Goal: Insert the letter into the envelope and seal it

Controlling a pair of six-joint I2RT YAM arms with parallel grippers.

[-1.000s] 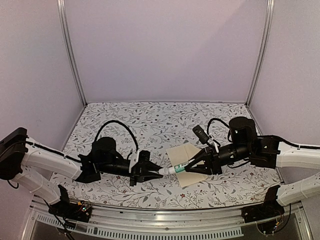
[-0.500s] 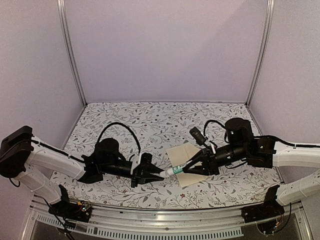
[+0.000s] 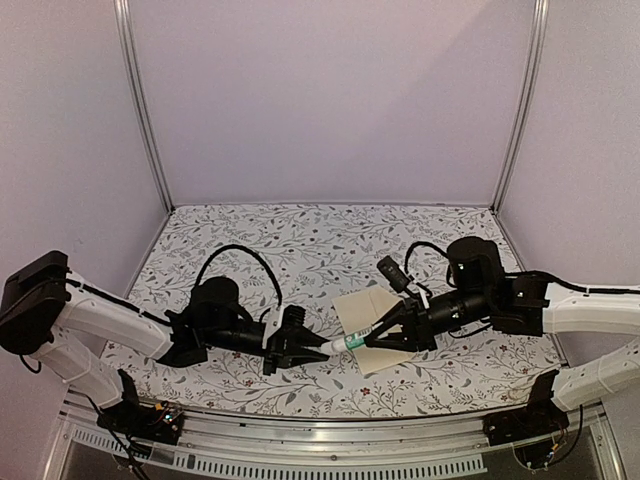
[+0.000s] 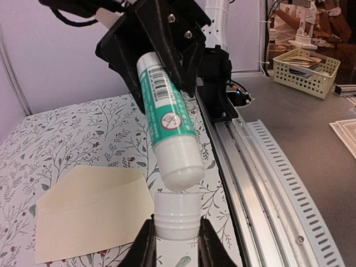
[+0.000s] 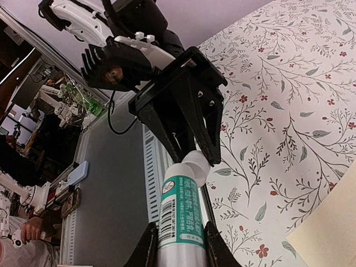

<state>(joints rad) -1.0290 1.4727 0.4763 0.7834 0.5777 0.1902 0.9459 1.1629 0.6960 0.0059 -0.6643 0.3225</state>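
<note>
Right gripper: my right gripper [image 3: 378, 331] is clamped on the labelled barrel of a glue stick [image 4: 167, 119], holding it out level towards my other arm.
Left gripper: my left gripper [image 4: 176, 240] is pinched on the stick's white cap [image 4: 176, 218], one finger on each side.
Cap and stick: they meet end to end, in line, above the table. I cannot tell whether they touch or whether the cap is partly on.
Reason for the hold: one arm steadies the barrel while the other works the cap. In my judgement this belongs to the sealing step, since the flap needs glue.
Envelope: the envelope [image 3: 368, 318] lies flat on the table, below and just behind my right gripper, and neither gripper touches it. It is placed within easy reach of the stick.
Flap: a fold line shows along one long edge. I cannot tell whether the flap is stuck down.
Letter: not visible in any view. It may be inside the envelope, but I cannot confirm that.
Surface: a white table cover [image 3: 300, 230] printed with grey leaves and small red flowers, lying smooth.
Near edge: an aluminium rail [image 4: 267, 183] carrying my arm bases.
Room: plain lilac walls [image 3: 330, 100] on three sides, with metal uprights at the back corners.
Beyond the rail: a grey bench with a yellow basket [image 4: 308, 67].
</note>
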